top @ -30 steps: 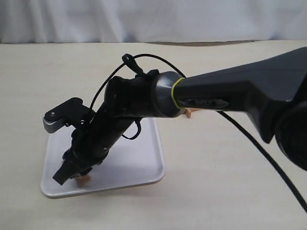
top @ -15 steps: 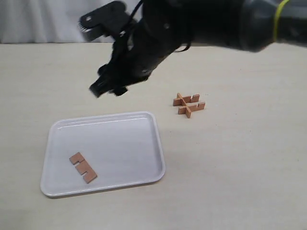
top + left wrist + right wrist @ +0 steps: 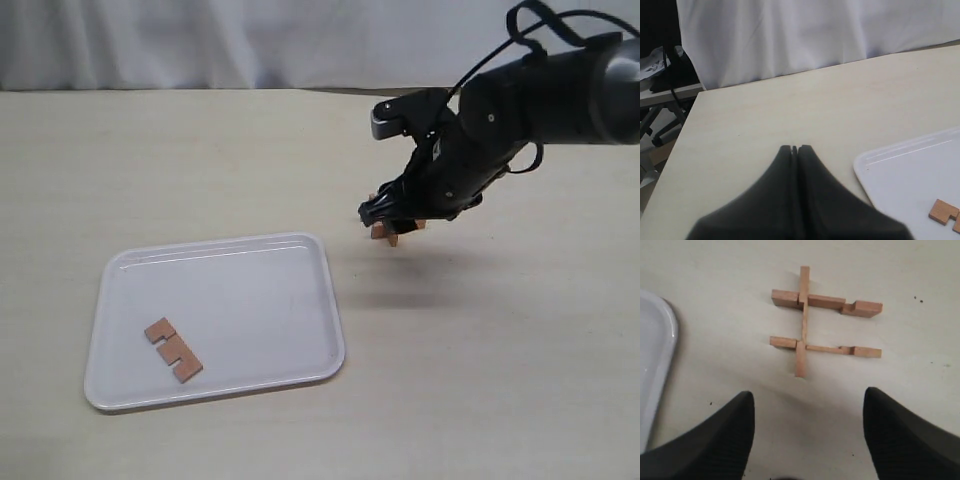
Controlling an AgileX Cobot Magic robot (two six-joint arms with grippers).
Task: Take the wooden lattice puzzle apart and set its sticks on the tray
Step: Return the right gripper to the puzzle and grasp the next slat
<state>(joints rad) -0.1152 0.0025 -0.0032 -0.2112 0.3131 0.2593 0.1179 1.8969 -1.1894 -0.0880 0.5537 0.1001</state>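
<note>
My right tool point(image 3: 807, 396) hangs with its fingers spread apart over the wooden lattice puzzle point(image 3: 805, 322), which sits on the desk point(image 3: 480, 380) right of the tray point(image 3: 250, 290). One stick point(image 3: 173, 349) lies in the tray's near left part. My left tool point(image 3: 794, 149) is pressed together, holding nothing.

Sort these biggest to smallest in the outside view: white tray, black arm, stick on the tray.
1. tray
2. right arm, close behind, cut off at the picture's edge
3. stick, far smallest
</note>
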